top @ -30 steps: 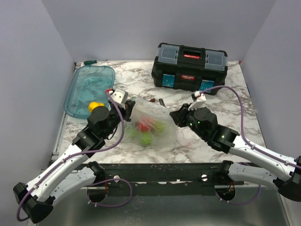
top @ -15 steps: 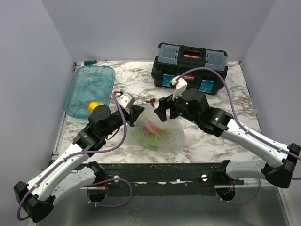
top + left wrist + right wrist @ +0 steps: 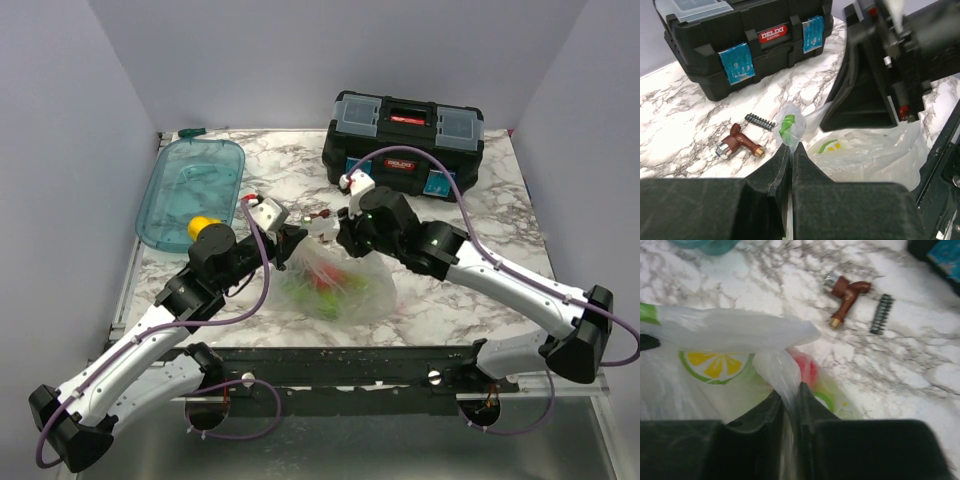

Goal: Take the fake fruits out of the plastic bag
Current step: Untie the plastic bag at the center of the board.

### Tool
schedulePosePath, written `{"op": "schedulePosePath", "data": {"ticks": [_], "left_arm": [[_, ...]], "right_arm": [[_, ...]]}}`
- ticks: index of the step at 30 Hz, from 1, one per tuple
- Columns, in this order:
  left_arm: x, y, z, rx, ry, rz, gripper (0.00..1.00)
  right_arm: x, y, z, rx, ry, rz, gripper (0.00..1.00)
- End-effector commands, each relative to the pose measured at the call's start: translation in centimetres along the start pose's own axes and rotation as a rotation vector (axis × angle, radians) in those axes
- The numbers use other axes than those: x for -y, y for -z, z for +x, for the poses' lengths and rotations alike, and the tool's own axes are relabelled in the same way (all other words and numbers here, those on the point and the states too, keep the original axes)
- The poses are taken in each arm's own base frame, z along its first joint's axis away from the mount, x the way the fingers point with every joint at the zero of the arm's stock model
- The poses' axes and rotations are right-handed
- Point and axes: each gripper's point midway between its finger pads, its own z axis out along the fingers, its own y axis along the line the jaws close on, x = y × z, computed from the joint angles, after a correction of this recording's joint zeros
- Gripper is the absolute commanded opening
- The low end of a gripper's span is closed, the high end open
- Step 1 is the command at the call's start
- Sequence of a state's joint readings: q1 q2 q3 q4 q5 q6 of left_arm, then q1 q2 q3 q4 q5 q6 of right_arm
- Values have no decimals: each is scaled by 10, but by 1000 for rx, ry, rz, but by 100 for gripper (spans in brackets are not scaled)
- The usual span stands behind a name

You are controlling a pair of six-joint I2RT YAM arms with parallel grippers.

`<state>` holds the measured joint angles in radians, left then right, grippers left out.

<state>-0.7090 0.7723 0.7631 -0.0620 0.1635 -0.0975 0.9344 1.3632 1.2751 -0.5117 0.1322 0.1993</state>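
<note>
Marble-patterned tabletop (image 3: 510,230) sits boxed in by plain grey walls on three sides, and we see bare stone to the right of the right pincer (image 3: 790,390) and along the near edge below both pincers. Beyond the right pincer the black toolbox (image 3: 405,140) stands at the far edge. Beyond and to the left of the left pincer (image 3: 791,150) lies the teal tub (image 3: 190,175), holding a yellow piece (image 3: 203,225). Just past the fingertips, between them and the toolbox, lie a brown fitting (image 3: 737,144) and a black strip of bits (image 3: 760,121). Both pincers are pressed together on the plastic bag (image 3: 355,290): the left one nips a twist of film with a green mark, the right one a fold of the film. We find the bag clear and crinkled, printed with a lemon slice, sagging on the table beneath and nearward of the two tips. Its pinched top runs left to right between the pincers, which stand near each other, and its body widens toward the near edge. Inside we make out the fake fruits (image 3: 322,280), red and lime-green, heaped low under the pincers.
</note>
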Motion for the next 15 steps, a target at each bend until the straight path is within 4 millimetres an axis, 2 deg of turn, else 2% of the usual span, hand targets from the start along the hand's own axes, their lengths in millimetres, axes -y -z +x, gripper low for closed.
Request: {"op": "schedulePosePath", "data": {"ticks": [1, 4, 6, 8, 9, 10, 12, 15], "left_arm": [[-10, 6, -20, 55, -9, -68, 0], [-25, 12, -22, 74, 1, -159, 0], [-39, 18, -25, 94, 9, -243, 0], [-48, 24, -28, 114, 18, -299, 0], [-49, 26, -31, 125, 16, -309, 0], [-50, 29, -32, 138, 13, -315, 0], [-47, 30, -34, 162, 9, -297, 0], [-34, 28, -32, 159, 7, -221, 0]], "right_arm": [[41, 29, -26, 200, -131, 216, 13], [68, 57, -34, 345, -269, 341, 2], [89, 77, -32, 446, -441, 438, 1], [102, 96, -22, 557, -636, 465, 1], [101, 103, -23, 631, -709, 414, 1], [98, 105, -16, 676, -730, 351, 1], [83, 115, -29, 792, -739, 190, 1], [76, 119, -34, 786, -702, 153, 1]]}}
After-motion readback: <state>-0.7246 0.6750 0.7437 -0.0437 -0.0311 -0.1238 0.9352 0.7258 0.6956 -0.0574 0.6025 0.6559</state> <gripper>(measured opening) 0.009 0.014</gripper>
